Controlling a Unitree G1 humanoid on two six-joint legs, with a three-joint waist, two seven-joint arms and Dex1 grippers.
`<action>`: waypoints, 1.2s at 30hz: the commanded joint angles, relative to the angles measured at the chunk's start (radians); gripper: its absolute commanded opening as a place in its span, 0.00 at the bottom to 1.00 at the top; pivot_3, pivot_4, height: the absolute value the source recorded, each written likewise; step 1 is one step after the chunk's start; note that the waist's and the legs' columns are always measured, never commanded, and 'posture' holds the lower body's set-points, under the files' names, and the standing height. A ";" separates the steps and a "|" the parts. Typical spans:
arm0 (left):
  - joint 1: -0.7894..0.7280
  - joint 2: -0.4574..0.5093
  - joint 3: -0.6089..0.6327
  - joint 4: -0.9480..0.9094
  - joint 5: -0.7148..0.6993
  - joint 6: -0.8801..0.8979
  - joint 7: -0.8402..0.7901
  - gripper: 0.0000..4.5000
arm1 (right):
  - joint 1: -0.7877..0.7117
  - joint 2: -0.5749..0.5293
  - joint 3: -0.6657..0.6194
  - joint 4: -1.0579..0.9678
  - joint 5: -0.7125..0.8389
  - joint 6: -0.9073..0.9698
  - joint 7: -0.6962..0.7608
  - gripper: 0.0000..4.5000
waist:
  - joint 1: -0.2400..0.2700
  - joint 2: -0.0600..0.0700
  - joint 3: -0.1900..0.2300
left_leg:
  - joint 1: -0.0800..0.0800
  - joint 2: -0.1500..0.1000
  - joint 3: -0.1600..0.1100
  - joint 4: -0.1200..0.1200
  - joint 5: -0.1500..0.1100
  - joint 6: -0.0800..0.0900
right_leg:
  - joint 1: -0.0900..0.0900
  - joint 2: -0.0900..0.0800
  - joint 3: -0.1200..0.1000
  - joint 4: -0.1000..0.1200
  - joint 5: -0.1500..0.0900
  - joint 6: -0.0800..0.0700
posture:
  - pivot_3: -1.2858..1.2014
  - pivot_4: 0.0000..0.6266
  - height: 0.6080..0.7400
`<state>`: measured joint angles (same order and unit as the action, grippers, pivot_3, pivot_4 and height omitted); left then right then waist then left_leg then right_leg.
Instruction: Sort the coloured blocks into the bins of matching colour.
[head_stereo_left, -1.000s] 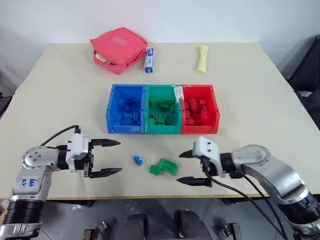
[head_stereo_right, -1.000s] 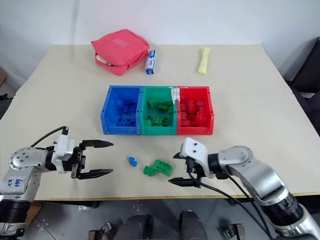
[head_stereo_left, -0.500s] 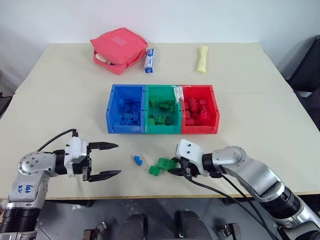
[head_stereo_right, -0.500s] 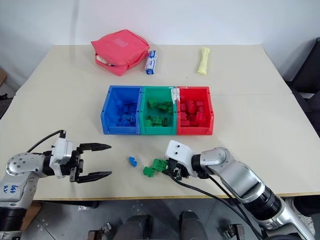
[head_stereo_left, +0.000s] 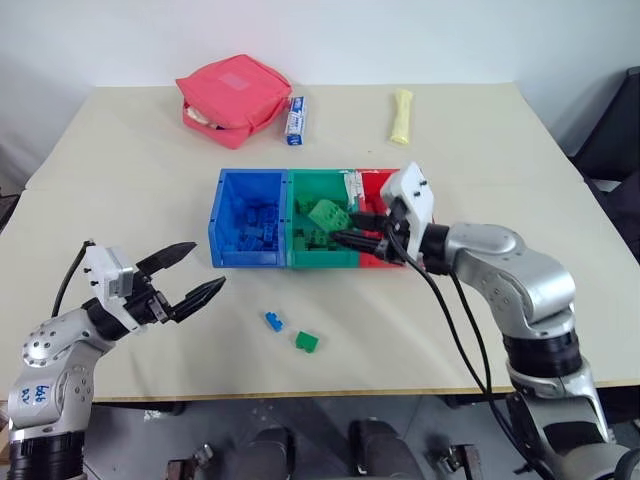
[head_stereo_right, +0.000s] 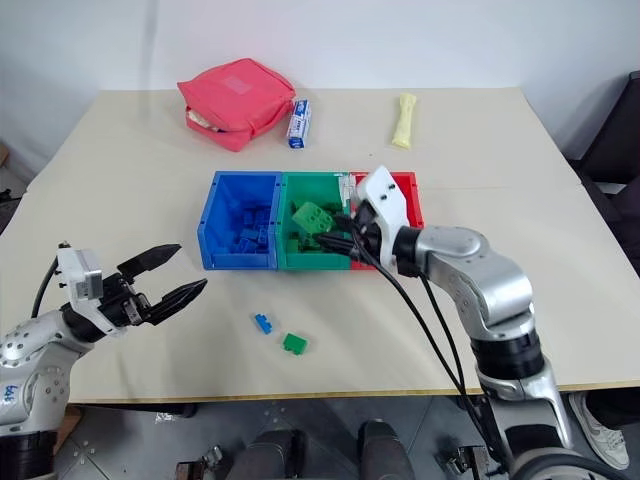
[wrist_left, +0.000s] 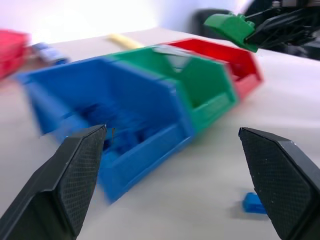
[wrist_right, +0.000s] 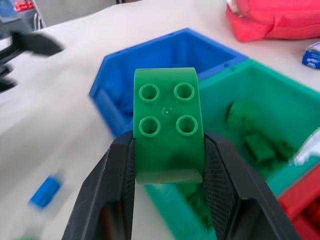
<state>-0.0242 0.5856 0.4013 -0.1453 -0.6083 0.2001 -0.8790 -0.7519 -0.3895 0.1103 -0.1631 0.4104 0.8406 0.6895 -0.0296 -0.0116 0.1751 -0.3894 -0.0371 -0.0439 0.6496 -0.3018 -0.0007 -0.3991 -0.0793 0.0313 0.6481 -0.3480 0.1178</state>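
- Right gripper (wrist_right: 167, 165): jaws clamped on a green block (wrist_right: 167, 127), held above the green bin (head_stereo_left: 322, 228).
- Left gripper (head_stereo_left: 195, 272): jaws spread wide, empty; a small blue block (head_stereo_left: 274, 321), seemingly on the table (head_stereo_left: 130, 200), lies just beyond them.

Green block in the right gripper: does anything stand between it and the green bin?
Nothing visible does. The green block, shut in the right gripper, hangs above the open green bin.
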 joint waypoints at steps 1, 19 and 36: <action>0.020 -0.009 0.041 -0.048 -0.030 -0.002 0.032 1.00 | -0.089 0.045 0.019 0.128 -0.057 -0.088 -0.031 0.49 | 0.000 0.000 0.000 | 0.000 0.000 0.000 0.001 0.000 0.000 | 0.000 0.000 0.000 0.000 0.000 0.000 | 0.52 0.24 1.00; -0.012 0.129 -0.119 0.049 0.073 -0.104 -0.248 1.00 | 0.382 -0.348 -0.158 -0.105 0.051 -0.374 0.411 0.99 | 0.003 0.000 0.000 | 0.000 0.000 -0.001 0.000 -0.001 0.002 | 0.003 0.000 -0.001 -0.005 0.000 0.000 | 0.52 0.24 1.00; -0.091 0.212 -0.251 0.158 0.130 -0.202 -0.505 1.00 | 0.456 -0.547 -0.045 -0.351 0.070 -0.090 0.401 0.99 | -0.001 0.001 0.001 | 0.002 0.002 0.000 -0.001 -0.002 0.002 | 0.005 0.000 0.000 -0.005 0.000 -0.001 | 0.52 0.24 1.00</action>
<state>-0.1145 0.7867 0.1418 0.0164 -0.4723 0.0086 -1.3715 -0.2595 -0.9632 0.0139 -0.4360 0.4528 0.6546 1.1515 -0.0310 -0.0104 0.1758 -0.3870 -0.0343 -0.0444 0.6488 -0.3036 0.0014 -0.3943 -0.0787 0.0310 0.6435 -0.3486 0.1167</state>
